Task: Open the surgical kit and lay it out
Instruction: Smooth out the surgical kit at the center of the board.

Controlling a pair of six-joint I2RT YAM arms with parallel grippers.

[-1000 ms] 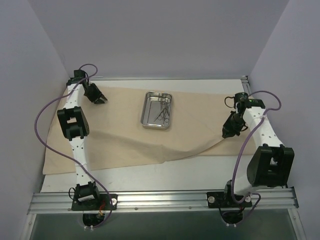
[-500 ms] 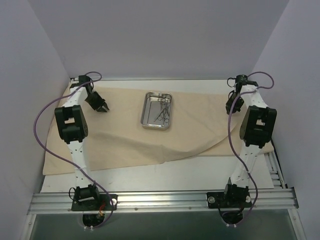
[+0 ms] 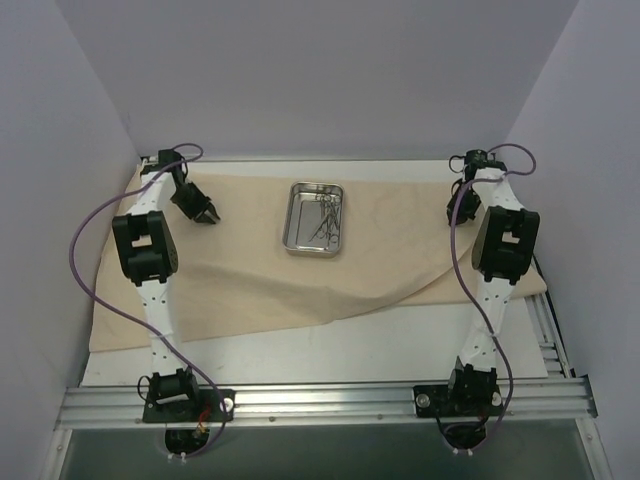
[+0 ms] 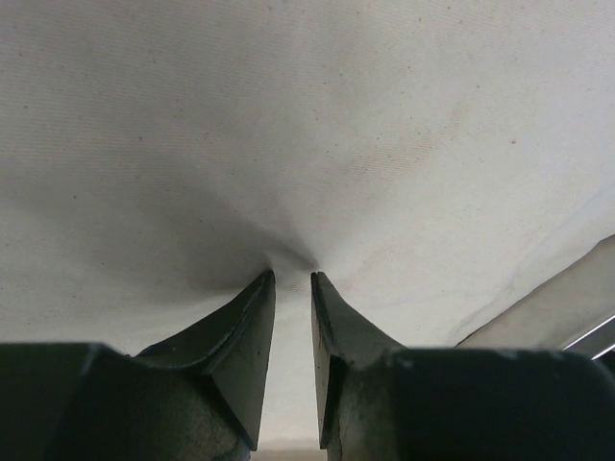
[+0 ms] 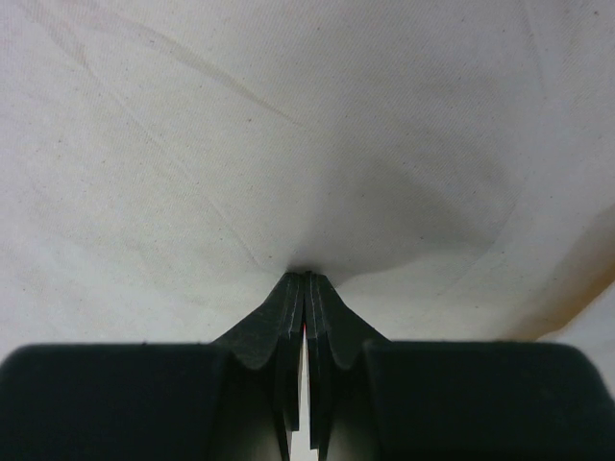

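Jaws of your right gripper point(image 5: 306, 277) are pressed together, pinching a pucker of the cloth wrap point(image 3: 260, 280). Your left gripper point(image 4: 292, 277) has jaws narrowly apart against puckered cloth, and you cannot tell whether it grips. The wrap is spread over the table point(image 3: 330, 350). Farther back on it, the steel tray point(image 3: 293, 225) holds the instruments point(image 3: 325, 220).

Showing plain, unpatterned beige across the cloth wrap point(image 3: 260, 285) and shiny silver on the steel tray point(image 3: 296, 240) toward twelve o'clock. Wearing black on the left gripper point(image 3: 205, 217) at ten o'clock and the right gripper point(image 3: 455, 212) at two, trailing purple cables point(image 3: 73, 250), leaving a white tabletop point(image 3: 330, 347) at six.
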